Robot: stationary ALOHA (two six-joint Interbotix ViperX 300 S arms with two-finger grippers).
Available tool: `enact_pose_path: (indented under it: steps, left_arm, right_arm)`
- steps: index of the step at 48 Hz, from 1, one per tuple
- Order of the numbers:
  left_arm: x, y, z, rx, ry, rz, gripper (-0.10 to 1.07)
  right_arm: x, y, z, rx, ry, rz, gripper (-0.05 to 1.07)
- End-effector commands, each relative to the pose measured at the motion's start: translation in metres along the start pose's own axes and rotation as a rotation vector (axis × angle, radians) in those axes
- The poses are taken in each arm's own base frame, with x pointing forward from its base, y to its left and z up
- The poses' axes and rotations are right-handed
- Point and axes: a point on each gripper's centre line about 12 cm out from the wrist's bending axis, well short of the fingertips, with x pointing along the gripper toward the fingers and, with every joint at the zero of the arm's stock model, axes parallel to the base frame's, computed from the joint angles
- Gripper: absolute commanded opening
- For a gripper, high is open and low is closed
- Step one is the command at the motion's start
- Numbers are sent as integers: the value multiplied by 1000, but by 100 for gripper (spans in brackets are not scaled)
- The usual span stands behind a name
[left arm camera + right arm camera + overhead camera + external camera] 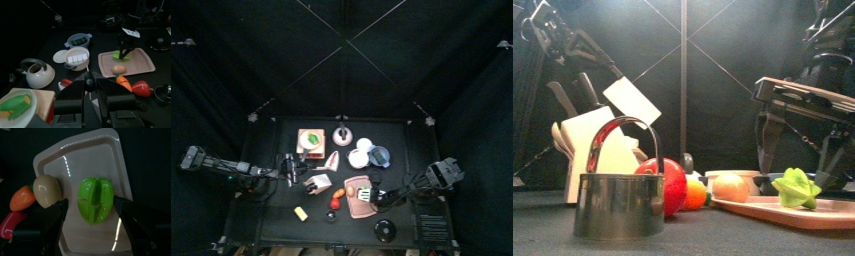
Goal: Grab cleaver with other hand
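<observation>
My left claw (596,85) holds the cleaver (631,101) up above the tabletop (540,225), on the left side of the scene. In the front view the broad whitish blade stands tilted in the air, with its handle running up into my jaws. My left wrist view shows my own jaws part open around the handle (87,83), so this claw is clamped on it.

My right claw (85,230) is well apart from the cleaver, over on the right side. It hangs low over the pink cutting board (80,158), jaws spread wide to either side of a green vegetable (95,198) lying on the board. A beige round piece (46,190) lies beside it at the board's edge. The cleaver does not show in my right wrist view.

A kettle (37,73) sits on the tabletop at the middle of the back.
</observation>
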Motion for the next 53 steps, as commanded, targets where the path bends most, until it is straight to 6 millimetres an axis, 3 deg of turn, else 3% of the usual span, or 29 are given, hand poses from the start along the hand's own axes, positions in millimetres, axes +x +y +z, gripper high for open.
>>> enact_pose_path:
  steps: [1, 16, 29, 38, 44, 53]
  left_arm:
    - [0, 1, 5, -13, -8, 3, 49]
    - [0, -5, 10, -153, 11, -46, 49]
    - [-1, -22, 44, -212, -63, -188, 49]
    - [19, -25, 65, -280, -39, -164, 49]
    - [30, -20, 84, -320, -39, -107, 49]
    - [28, -3, 98, -304, -4, 33, 49]
  right_arm:
    - [-25, 7, 5, 6, -12, 46, 101]
    - [-64, 6, 33, -82, -152, 172, 101]
    - [-53, -6, 51, -199, -208, 248, 101]
    - [-46, -9, 64, -229, -215, 285, 101]
    - [-45, -9, 68, -246, -223, 303, 101]
    - [-45, -11, 73, -265, -240, 315, 101]
